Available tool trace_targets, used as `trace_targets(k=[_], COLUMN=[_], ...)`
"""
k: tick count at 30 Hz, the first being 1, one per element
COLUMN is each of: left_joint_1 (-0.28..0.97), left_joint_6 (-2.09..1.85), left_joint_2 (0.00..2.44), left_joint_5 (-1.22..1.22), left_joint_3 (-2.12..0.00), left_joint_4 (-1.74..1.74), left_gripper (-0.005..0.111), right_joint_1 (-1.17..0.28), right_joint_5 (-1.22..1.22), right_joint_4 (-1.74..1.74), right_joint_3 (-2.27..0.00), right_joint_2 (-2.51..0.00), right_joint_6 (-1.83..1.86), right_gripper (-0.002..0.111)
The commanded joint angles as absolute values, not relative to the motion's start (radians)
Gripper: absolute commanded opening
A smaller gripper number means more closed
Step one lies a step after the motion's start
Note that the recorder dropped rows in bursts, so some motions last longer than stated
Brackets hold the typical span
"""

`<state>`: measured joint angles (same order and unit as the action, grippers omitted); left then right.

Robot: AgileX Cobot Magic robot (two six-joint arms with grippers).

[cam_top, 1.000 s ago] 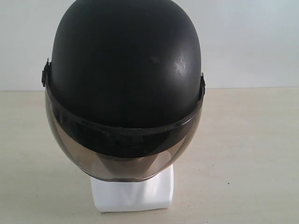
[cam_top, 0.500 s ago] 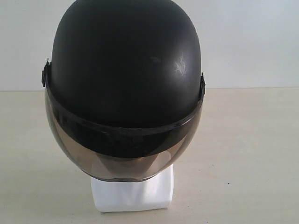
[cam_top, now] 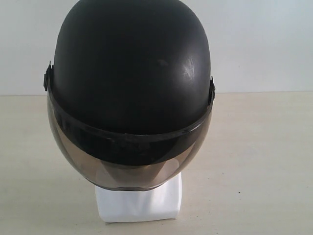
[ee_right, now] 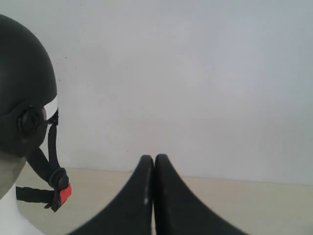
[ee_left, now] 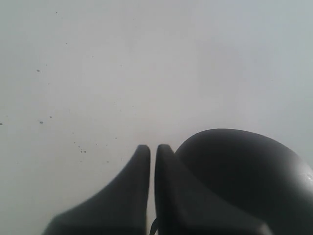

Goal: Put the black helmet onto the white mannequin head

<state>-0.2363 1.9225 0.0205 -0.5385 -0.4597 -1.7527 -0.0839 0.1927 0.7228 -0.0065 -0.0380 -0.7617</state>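
Exterior view, centre: you see one black helmet (cam_top: 132, 73) on one white mannequin head (cam_top: 139, 203); your left gripper (ee_left: 152, 149) and right gripper (ee_right: 154, 159) are clenched, empty.

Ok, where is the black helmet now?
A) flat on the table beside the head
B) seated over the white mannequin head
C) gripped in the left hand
B: the black helmet covers the white mannequin head; only the head's white bottom shows below it.

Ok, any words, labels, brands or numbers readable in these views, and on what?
None readable.
The matte black helmet with smoky visor shows only pale scuffs, no logo.
The small red tab on its chin strap is too small to show print.
What shows of the glossy white mannequin head is blank.
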Motion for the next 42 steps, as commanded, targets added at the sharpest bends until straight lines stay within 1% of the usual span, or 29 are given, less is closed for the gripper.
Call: trace_targets(k=[1, 5, 12, 15, 18, 20, 31, 37, 42], left_joint_1=[-0.24, -0.24, -0.24, -0.24, -0.24, -0.24, -0.24, -0.24, -0.24], left_joint_6=[1.917, 1.917, 1.917, 1.917, 1.917, 1.917, 1.917, 1.917, 1.917], left_joint_2=[0.015, 0.015, 0.015, 0.015, 0.015, 0.015, 0.015, 0.015, 0.015], left_joint_5=[-0.527, -0.525, -0.525, -0.525, -0.525, -0.525, -0.525, -0.525, -0.525], left_joint_3=[-0.455, -0.455, -0.455, -0.455, -0.455, -0.455, -0.455, -0.455, -0.455], left_joint_4=[-1.744, -1.744, -1.744, -1.744, -1.744, -1.744, -1.744, -1.744, -1.744], left_gripper=[0.004, 0.004, 0.004, 0.004, 0.004, 0.004, 0.004, 0.004, 0.004], right_joint_1=[-0.08, -0.08, -0.08, -0.08, -0.08, -0.08, -0.08, -0.08, -0.08], right_joint_5=[0.136, 0.063, 0.028, 0.012, -0.04, -0.085, -0.327, -0.341, -0.341], right_joint_4=[0.721, 0.721, 0.665, 0.373, -0.028, -0.166, -0.157, -0.094, -0.083], right_joint_3=[0.0, 0.0, 0.0, 0.0, 0.0, 0.0, 0.0, 0.0, 0.0], right_joint_2=[-0.033, -0.028, -0.01, -0.01, -0.01, -0.01, 0.0, 0.0, 0.0], right_joint_6=[-0.765, -0.761, -0.729, -0.478, -0.015, 0.153, 0.155, 0.012, 0.0], right_gripper=[0.0, 0.0, 0.0, 0.0, 0.0, 0.0, 0.0, 0.0, 0.0])
